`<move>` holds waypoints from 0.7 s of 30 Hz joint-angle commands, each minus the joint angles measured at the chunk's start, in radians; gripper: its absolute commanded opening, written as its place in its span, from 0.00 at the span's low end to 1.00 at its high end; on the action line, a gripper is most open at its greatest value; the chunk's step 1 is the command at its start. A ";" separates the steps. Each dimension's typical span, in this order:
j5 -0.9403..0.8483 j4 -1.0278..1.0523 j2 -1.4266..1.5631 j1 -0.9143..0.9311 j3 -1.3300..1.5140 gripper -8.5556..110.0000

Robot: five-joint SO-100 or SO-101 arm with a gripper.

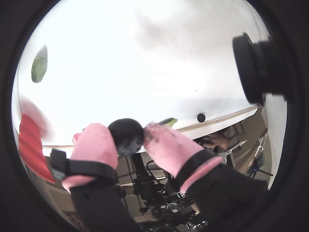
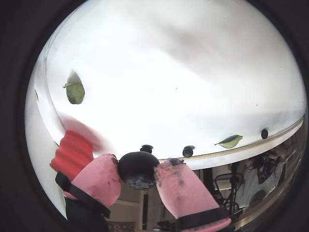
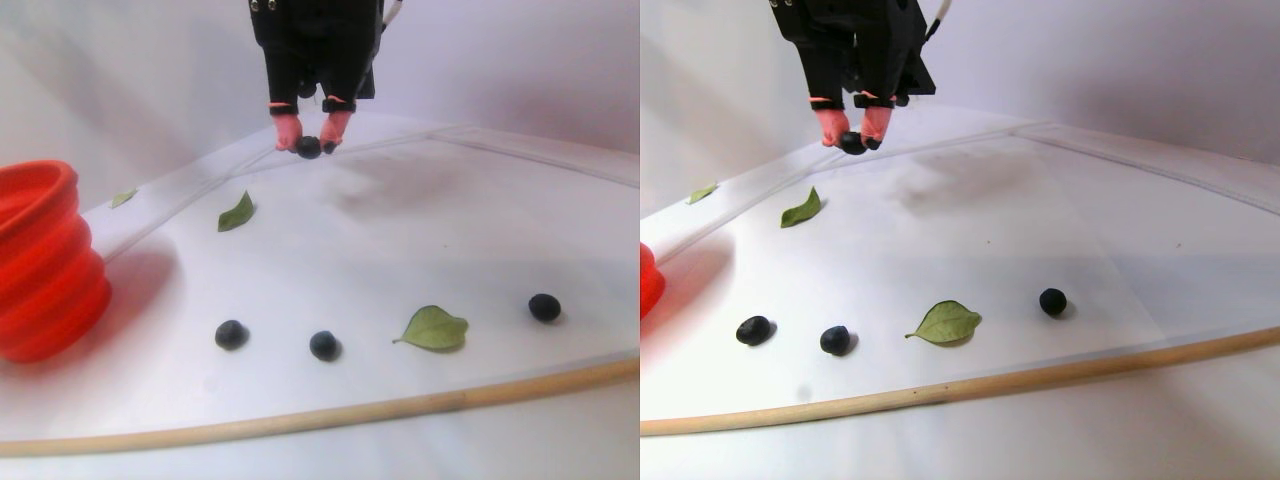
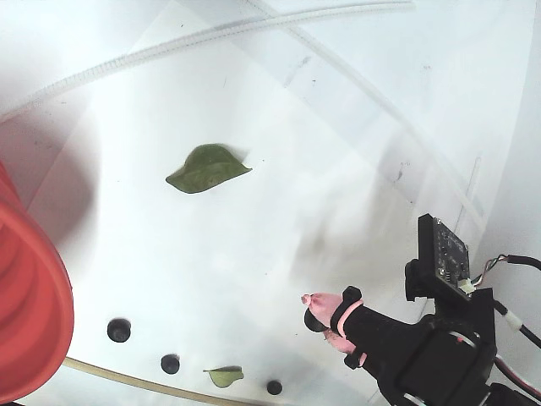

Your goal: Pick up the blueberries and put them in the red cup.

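My gripper [image 1: 126,137] is shut on one dark blueberry [image 2: 138,166], pinched between its pink fingertips and held in the air above the white table. In the stereo pair view the gripper [image 3: 309,143] hangs over the far side of the table, well away from the red cup [image 3: 40,260] at the left edge. Three more blueberries [image 3: 231,334] [image 3: 323,345] [image 3: 544,307] lie in a row near the front edge. In the fixed view the red cup [image 4: 30,304] fills the lower left and the gripper [image 4: 317,320] is at the lower right.
A green leaf [image 3: 434,328] lies between the loose berries, another leaf [image 3: 237,213] lies further back, and a small one [image 3: 123,198] sits beyond the cup. A wooden strip [image 3: 300,420] borders the front of the white sheet. A raised ridge runs along the far side.
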 commanded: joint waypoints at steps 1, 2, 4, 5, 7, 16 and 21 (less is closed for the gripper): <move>0.034 0.034 0.104 -0.051 0.003 0.19; 0.044 0.043 0.112 -0.060 0.003 0.19; 0.066 0.054 0.120 -0.083 0.003 0.19; 0.077 0.058 0.121 -0.094 0.003 0.19; 0.097 0.074 0.135 -0.115 0.003 0.19; 0.183 0.123 0.169 -0.209 -0.003 0.19; 0.239 0.153 0.195 -0.273 -0.003 0.19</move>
